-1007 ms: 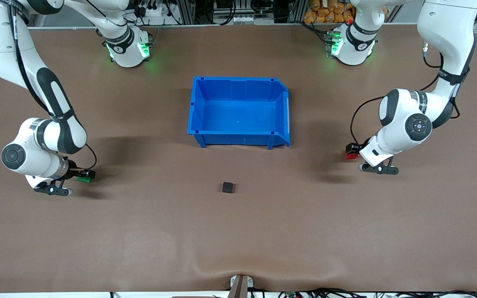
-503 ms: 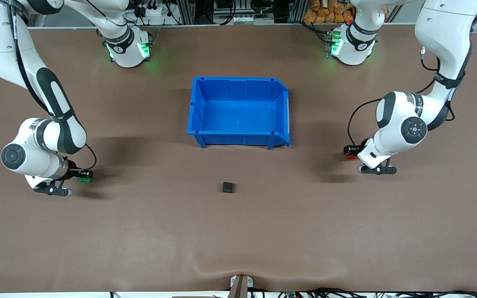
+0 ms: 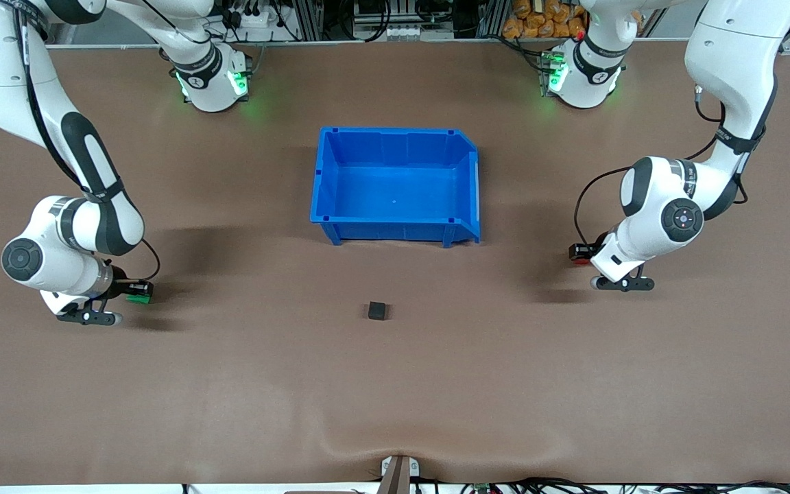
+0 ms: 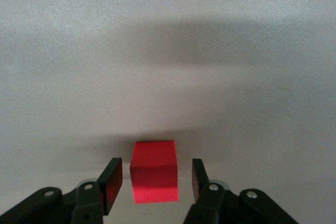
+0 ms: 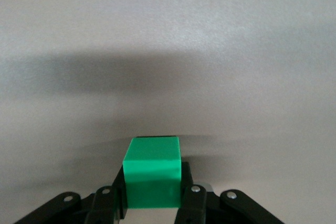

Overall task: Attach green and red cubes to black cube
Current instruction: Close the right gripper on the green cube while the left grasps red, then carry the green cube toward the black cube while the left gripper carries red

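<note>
The black cube lies alone on the brown table, nearer to the front camera than the blue bin. My right gripper is low at the table at the right arm's end, shut on the green cube; in the right wrist view the cube fills the space between the fingers of the gripper. My left gripper is low at the left arm's end, open around the red cube; in the left wrist view the cube sits between the spread fingers of the gripper, with a gap on each side.
An empty blue bin stands at the table's middle, toward the robots' bases from the black cube. Bare brown table lies between each gripper and the black cube.
The left arm's elbow has swung slightly toward the table's middle, and its gripper has shifted a little around the red cube. The right gripper has barely moved.
</note>
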